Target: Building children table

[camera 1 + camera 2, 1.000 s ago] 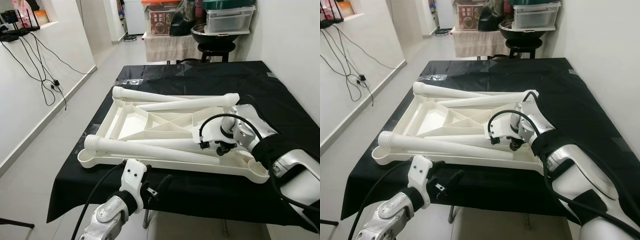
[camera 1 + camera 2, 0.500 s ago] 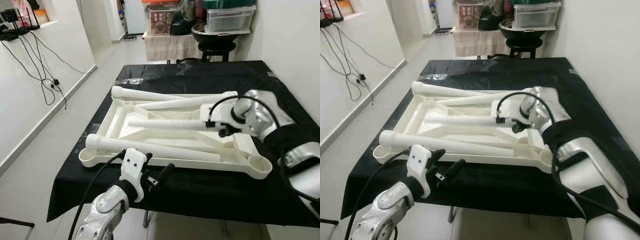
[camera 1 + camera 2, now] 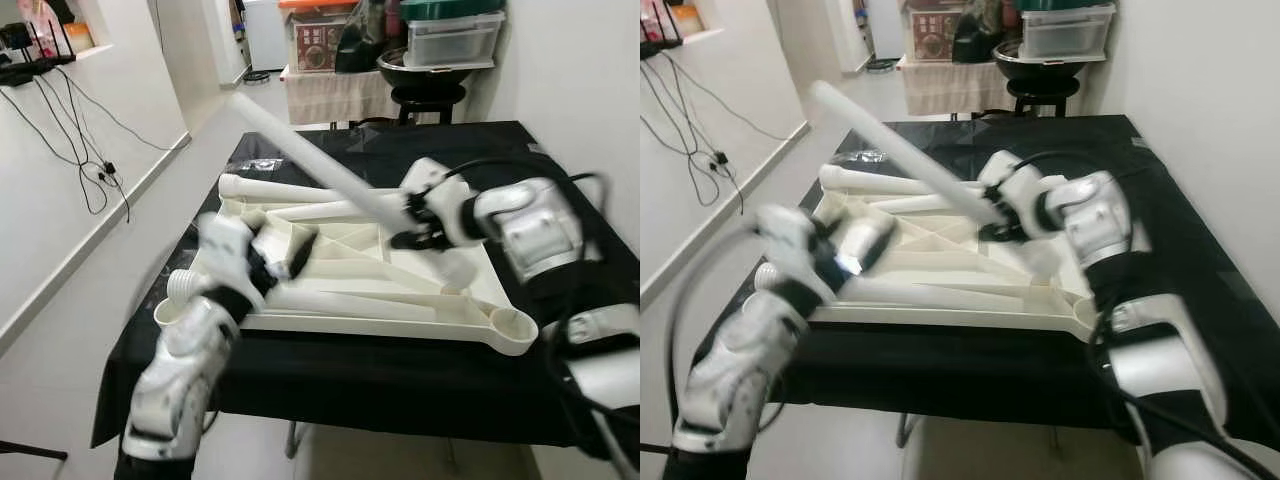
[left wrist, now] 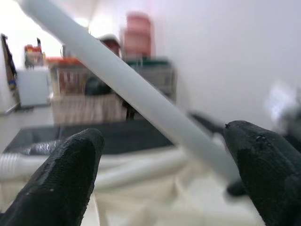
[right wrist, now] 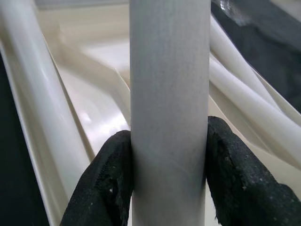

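Note:
The white children's tabletop (image 3: pixel 505 331) lies upside down on the black-covered table. Three loose white legs rest in it, one near the front (image 3: pixel 340 301) and two at the back (image 3: pixel 270 188). My right gripper (image 3: pixel 412 226) is shut on a fourth white leg (image 3: pixel 310 158), which slants up from it toward the far left. In the right wrist view, the fingers (image 5: pixel 103 183) clamp that leg (image 5: pixel 169 94) on both sides. My left gripper (image 3: pixel 292 250) hovers open and blurred over the tabletop's left part. The raised leg (image 4: pixel 127 89) crosses above its fingertips (image 4: pixel 70 165).
The black cloth table (image 3: pixel 400 390) has a white wall close on its right. A stool with a dark bowl and plastic boxes (image 3: pixel 440 60) stands behind it. Cables (image 3: pixel 95 150) hang on the left wall above open floor.
My right gripper has swung the leg from lying level over the tabletop to pointing up and far left. My left arm has risen from below the table's front edge to above the tabletop.

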Tool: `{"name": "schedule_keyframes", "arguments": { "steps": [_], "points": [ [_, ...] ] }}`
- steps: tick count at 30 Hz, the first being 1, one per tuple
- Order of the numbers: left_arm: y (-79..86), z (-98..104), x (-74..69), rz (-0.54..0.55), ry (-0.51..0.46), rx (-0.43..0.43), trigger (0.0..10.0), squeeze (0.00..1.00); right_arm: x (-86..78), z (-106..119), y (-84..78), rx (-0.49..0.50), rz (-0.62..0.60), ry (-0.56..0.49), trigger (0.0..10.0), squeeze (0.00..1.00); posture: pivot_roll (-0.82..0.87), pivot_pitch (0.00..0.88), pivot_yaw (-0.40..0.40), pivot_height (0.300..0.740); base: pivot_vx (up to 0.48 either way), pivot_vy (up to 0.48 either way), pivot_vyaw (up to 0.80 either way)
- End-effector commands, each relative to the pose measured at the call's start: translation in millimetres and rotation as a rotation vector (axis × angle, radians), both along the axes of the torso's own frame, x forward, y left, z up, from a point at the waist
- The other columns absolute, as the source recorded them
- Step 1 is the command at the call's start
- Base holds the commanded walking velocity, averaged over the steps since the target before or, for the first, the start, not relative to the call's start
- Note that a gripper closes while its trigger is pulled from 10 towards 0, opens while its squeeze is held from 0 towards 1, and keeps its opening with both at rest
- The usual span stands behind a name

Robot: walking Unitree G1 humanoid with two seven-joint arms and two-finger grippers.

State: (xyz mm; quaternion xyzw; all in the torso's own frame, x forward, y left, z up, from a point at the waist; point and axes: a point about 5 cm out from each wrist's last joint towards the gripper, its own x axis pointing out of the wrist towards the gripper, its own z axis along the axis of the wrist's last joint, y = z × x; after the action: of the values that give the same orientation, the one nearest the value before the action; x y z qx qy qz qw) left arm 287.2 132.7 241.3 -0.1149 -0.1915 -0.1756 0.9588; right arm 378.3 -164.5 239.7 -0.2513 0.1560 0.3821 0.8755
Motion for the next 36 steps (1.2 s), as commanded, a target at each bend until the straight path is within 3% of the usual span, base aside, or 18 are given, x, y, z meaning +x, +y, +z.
{"name": "schedule_keyframes", "arguments": {
  "steps": [1, 2, 6, 8, 10, 15, 16, 17, 18, 22, 24, 27, 36],
  "points": [
    [14.2, 1.0, 4.5, 0.044, 0.018, -0.075, 10.0, 1.0, -3.9, 5.4, 9.6, 0.088, 0.017, -0.045, 0.0, 0.0, -0.1, 0.0, 0.08, 0.74, 0.0, 0.0, 0.0],
    [20.0, 6.1, 7.9, 0.053, 0.008, -0.12, 10.0, 1.0, -8.0, 4.1, 18.4, 0.138, 0.042, -0.056, 0.0, 0.0, -0.1, 0.0, 0.086, 0.74, 0.0, 0.0, 0.0],
    [25.0, 11.7, 16.3, 0.047, 0.007, -0.165, 10.0, 1.0, -19.1, 3.6, 34.8, 0.196, 0.119, -0.066, 0.0, 0.0, -0.11, 0.0, 0.099, 0.74, 0.0, 0.0, 0.0],
    [25.0, 11.7, 16.3, 0.047, 0.007, -0.165, 10.0, 1.0, -19.1, 3.6, 34.8, 0.196, 0.119, -0.066, 0.0, 0.0, -0.11, 0.0, 0.099, 0.74, 0.0, 0.0, 0.0],
    [24.5, 18.8, 24.8, 0.028, 0.002, -0.176, 10.0, 1.0, -28.7, 4.7, 47.3, 0.226, 0.18, -0.072, 0.0, 0.0, -0.12, 0.0, 0.107, 0.74, 0.0, 0.0, 0.0],
    [23.3, 21.4, 33.3, 0.001, 0.021, -0.161, 10.0, 1.0, -39.5, 6.6, 57.3, 0.239, 0.238, -0.077, 0.0, 0.0, -0.13, 0.0, 0.114, 0.74, 0.0, 0.0, 0.0],
    [21.4, 21.3, 36.1, -0.03, 0.035, -0.153, 10.0, 0.92, -45.7, 7.5, 62.4, 0.235, 0.272, -0.08, 0.0, 0.0, -0.13, 0.0, 0.118, 0.74, 0.0, 0.0, 0.0],
    [21.4, 21.3, 36.1, -0.03, 0.035, -0.153, 10.0, 0.92, -45.7, 7.5, 62.4, 0.235, 0.272, -0.08, 0.0, 0.0, -0.13, 0.0, 0.118, 0.74, 0.0, 0.0, 0.0],
    [18.0, 20.6, 37.3, -0.066, 0.047, -0.143, 10.0, 0.0, -50.6, 7.3, 66.5, 0.227, 0.297, -0.083, 0.0, 0.0, -0.13, 0.0, 0.12, 0.74, 0.0, 0.0, 0.0],
    [11.8, 19.0, 37.8, -0.112, 0.059, -0.115, 10.0, 0.0, -55.8, 6.3, 71.2, 0.222, 0.319, -0.078, 0.0, 0.0, -0.13, 0.0, 0.121, 0.74, 0.0, 0.0, 0.0],
    [-3.6, 14.5, 33.1, -0.216, 0.067, -0.068, 10.0, 0.0, -56.6, 2.4, 75.6, 0.213, 0.318, -0.07, 0.0, 0.0, -0.13, 0.0, 0.122, 0.74, 0.0, 0.0, 0.0],
    [-9.1, 13.2, 30.7, -0.256, 0.067, -0.056, 10.0, 0.0, -56.7, 1.4, 76.8, 0.212, 0.315, -0.069, 0.0, 0.0, -0.13, 0.0, 0.122, 0.74, 0.0, 0.0, 0.0],
    [-27.3, 13.4, 17.4, -0.41, 0.051, -0.08, 10.0, 0.0, -50.2, 5.7, 78.7, 0.245, 0.26, -0.087, 0.0, 0.0, -0.12, 0.0, 0.115, 0.74, 0.0, 0.0, 0.0]
  ]
}}
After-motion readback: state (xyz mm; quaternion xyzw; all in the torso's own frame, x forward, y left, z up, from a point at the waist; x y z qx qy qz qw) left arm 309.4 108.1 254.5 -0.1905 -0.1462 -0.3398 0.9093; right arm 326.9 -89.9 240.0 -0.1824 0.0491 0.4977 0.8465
